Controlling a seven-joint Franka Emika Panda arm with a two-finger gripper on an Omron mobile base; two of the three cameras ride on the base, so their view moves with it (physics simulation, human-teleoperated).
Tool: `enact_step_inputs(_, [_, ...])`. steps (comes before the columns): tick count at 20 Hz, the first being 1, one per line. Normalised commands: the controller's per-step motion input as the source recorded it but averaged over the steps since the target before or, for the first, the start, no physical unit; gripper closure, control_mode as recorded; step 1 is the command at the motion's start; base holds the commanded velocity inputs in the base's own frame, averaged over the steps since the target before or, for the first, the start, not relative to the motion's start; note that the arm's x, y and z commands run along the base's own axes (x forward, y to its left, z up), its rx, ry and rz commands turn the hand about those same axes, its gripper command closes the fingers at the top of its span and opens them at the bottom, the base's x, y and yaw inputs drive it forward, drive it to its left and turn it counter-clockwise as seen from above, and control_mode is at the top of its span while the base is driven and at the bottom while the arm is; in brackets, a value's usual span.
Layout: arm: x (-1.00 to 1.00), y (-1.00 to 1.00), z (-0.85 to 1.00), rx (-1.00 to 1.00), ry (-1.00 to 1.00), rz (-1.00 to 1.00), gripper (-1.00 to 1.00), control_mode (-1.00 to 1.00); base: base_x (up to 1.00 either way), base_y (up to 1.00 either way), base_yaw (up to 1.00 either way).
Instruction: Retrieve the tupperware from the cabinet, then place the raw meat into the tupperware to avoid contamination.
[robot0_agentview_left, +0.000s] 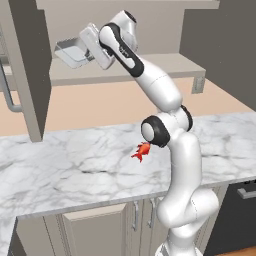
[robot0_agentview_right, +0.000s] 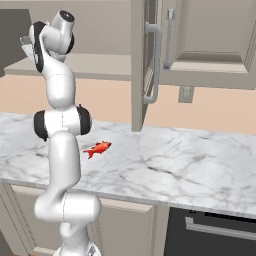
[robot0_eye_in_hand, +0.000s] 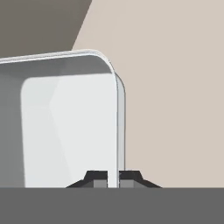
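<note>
The tupperware (robot0_agentview_left: 71, 54) is a shallow translucent whitish box held tilted above the shelf of the open cabinet (robot0_agentview_left: 30, 70). My gripper (robot0_agentview_left: 86, 54) reaches up to it from the right. In the hand view the tupperware (robot0_eye_in_hand: 65, 127) sits large at the left, and its thin right wall runs down between my two fingertips (robot0_eye_in_hand: 97, 178). The gripper (robot0_eye_in_hand: 113, 180) is shut on that wall. The raw meat (robot0_agentview_left: 142, 150), a small red-orange fish shape, lies on the marble counter (robot0_agentview_left: 75, 165) below, close to the arm's elbow; it appears too in the right base view as the raw meat (robot0_agentview_right: 98, 148).
The cabinet's open door (robot0_agentview_right: 144, 65) with its long bar handle (robot0_agentview_right: 156, 62) hangs over the counter to the right of the arm. Another open door edge with a handle (robot0_agentview_left: 9, 87) is at the left. Base cabinet doors (robot0_agentview_left: 95, 230) and a dark oven front (robot0_agentview_right: 215, 232) sit below.
</note>
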Motion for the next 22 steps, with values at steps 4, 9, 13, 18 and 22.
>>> enact_step_inputs(4, [-0.13,0.0,0.0,0.0,-0.01,0.0,1.0,-1.0,0.0,0.0,0.0])
enact_step_inputs(9, [-0.1,0.0,-0.16,0.0,0.0,0.0,1.0,-1.0,0.0,0.0,0.0])
enact_step_inputs(13, [-0.11,0.0,-0.3,0.0,0.0,0.0,1.0,-1.0,0.0,0.0,0.0])
enact_step_inputs(18, [-0.01,0.0,0.0,0.0,0.0,0.0,1.0,-1.0,0.0,0.0,0.0])
enact_step_inputs(22, [-0.23,0.0,0.0,0.0,-0.06,0.0,1.0,-1.0,0.0,0.0,0.0])
